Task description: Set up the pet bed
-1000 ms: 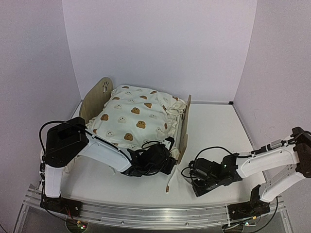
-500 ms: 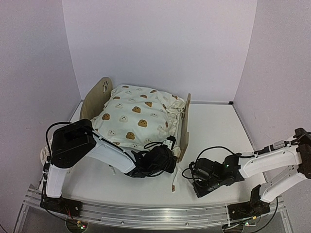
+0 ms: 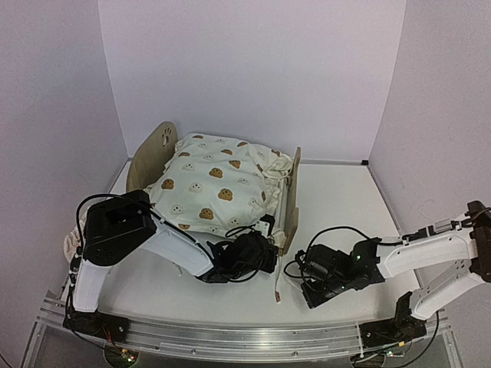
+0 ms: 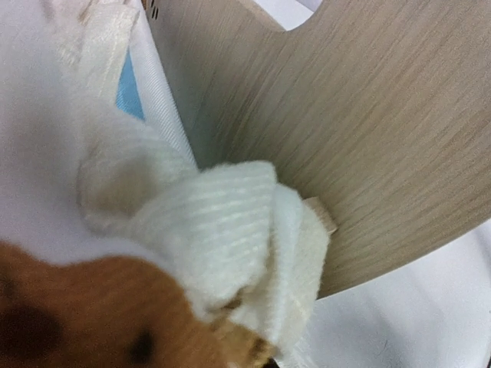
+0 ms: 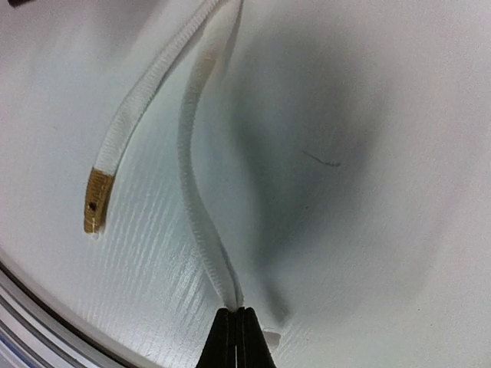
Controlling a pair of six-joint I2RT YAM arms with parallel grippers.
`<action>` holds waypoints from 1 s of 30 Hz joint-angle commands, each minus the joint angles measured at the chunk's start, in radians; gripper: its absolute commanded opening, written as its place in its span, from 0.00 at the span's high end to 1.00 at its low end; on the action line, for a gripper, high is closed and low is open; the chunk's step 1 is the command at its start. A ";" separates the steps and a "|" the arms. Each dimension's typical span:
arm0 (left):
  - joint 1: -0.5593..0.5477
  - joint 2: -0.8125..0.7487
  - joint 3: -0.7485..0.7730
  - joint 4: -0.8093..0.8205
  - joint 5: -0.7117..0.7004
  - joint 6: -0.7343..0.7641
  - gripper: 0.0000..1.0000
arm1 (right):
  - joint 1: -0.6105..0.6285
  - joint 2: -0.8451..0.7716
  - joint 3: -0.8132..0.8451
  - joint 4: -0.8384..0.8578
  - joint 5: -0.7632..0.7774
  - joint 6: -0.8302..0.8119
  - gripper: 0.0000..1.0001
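Since a second ago: loose tie end (image 3: 278, 292) has slid right across the white table (image 3: 345, 207), and the left gripper (image 3: 265, 248) has closed. It sits low, jaws shut, against the footboard (image 4: 368, 130) with bunched quilt (image 3: 215, 180) at its tip — any grip on the cloth can't be told. Right gripper (image 5: 235, 331), forearm lying low, pinches a tie strap (image 5: 193, 207). Pet bed (image 3: 153, 151) sits back-left under the quilt. Walls are pale lilac.
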 commanded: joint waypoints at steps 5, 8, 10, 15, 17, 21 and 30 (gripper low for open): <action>0.010 -0.102 -0.099 0.047 0.021 -0.032 1.00 | -0.051 0.011 0.119 -0.087 0.119 0.016 1.00; 0.010 -0.118 -0.119 0.049 0.036 -0.041 1.00 | -0.061 0.032 0.156 -0.090 0.118 0.003 1.00; 0.010 -0.128 -0.130 0.049 0.047 -0.047 1.00 | -0.064 0.048 0.187 -0.090 0.112 -0.008 1.00; 0.010 -0.154 -0.145 0.046 0.079 -0.059 1.00 | -0.092 0.096 0.257 -0.093 0.096 0.003 1.00; 0.010 -0.162 -0.143 0.030 0.086 -0.065 1.00 | -0.108 0.116 0.281 -0.093 0.082 0.028 1.00; 0.010 -0.181 -0.144 0.004 0.102 -0.071 1.00 | -0.131 0.150 0.324 -0.093 0.073 0.074 1.00; 0.010 -0.209 -0.167 -0.005 0.125 -0.078 1.00 | -0.143 0.245 0.422 -0.092 0.101 0.074 1.00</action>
